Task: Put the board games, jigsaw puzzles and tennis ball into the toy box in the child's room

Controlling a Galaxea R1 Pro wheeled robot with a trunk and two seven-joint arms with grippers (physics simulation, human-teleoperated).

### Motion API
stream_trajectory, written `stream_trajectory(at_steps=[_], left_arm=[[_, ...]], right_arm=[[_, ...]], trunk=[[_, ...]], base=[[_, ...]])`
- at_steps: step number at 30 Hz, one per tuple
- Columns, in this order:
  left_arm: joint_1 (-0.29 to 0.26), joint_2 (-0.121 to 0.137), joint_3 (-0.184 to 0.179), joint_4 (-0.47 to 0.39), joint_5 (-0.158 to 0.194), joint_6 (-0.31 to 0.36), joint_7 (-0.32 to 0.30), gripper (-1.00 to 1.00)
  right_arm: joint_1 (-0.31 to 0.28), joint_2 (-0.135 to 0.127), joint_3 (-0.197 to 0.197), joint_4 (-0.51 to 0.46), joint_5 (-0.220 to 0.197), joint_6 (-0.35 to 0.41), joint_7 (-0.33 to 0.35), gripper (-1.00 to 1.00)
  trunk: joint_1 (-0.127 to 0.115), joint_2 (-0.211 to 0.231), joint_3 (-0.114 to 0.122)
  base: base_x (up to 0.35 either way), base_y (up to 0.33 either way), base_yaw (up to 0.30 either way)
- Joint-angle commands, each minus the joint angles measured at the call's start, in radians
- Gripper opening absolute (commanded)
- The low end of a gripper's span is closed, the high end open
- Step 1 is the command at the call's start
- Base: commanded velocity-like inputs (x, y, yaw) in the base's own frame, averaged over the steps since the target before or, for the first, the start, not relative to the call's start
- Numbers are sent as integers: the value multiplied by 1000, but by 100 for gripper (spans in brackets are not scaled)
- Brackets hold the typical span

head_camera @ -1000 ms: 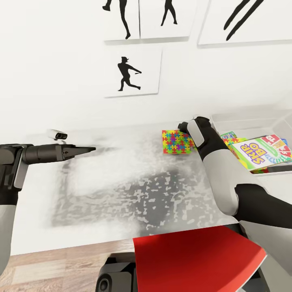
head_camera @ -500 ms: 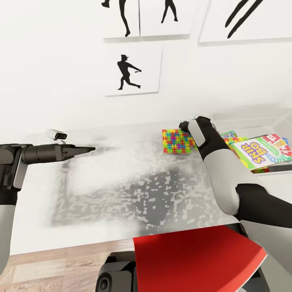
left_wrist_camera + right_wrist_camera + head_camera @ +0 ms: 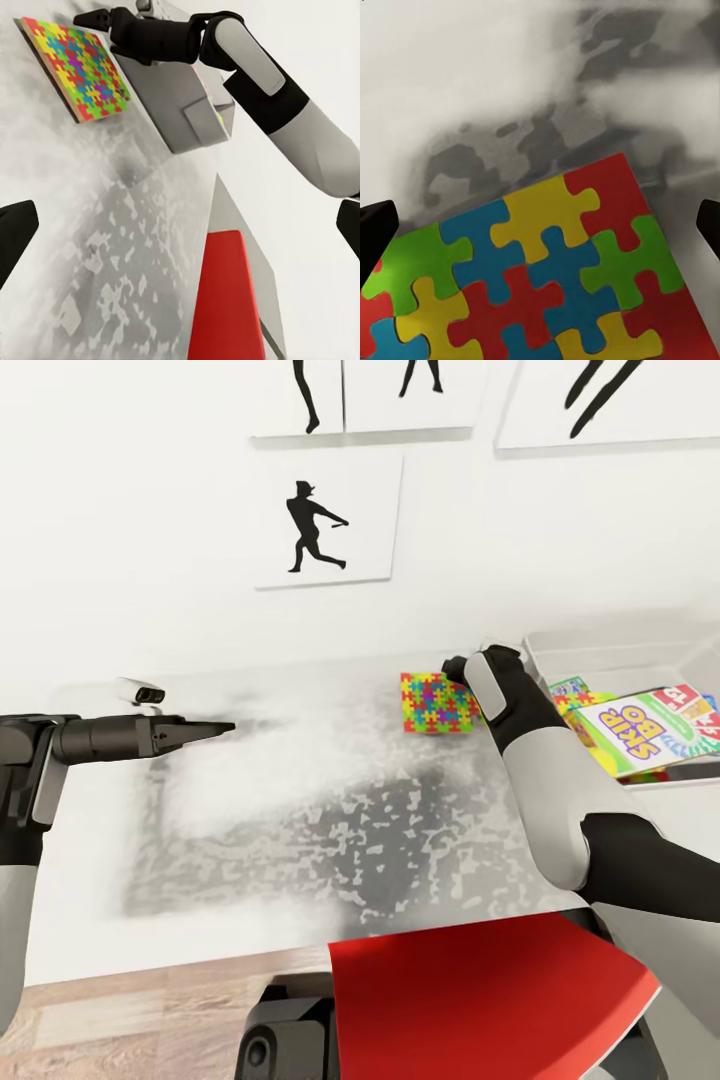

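Apparently right gripper (image 3: pixel 88 15) above jigsaw puzzle (image 3: pixel 438 703); toy box (image 3: pixel 620 650) cropped.

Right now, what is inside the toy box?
The toy box holds the SKIP-BO game on top of other colourful flat items; what they are and the floor beneath are covered.

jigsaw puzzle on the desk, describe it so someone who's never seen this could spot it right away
Start at the long glossy table against the white wall, then go to the grey toy box at its right end. Just left of that box, flat on the tabletop under the right gripper, lies the jigsaw puzzle. Unlike the lettered SKIP-BO box inside the toy box, it is covered in interlocking coloured pieces.
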Motion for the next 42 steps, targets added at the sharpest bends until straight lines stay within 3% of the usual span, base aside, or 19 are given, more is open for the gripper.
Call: stream_trajectory(at_steps=[1, 42], left_arm=[[-1, 0, 0, -2, 0, 11, -4, 100], [0, -1, 0, -4, -3, 11, -4, 100]], right_arm=[[0, 1, -3, 11, -16, 2, -9, 100], [-10, 4, -4, 12, -18, -2, -8, 100]], trunk=[[1, -1, -3], [1, -1, -8]], base=[[0, 0, 0], [0, 0, 0]])
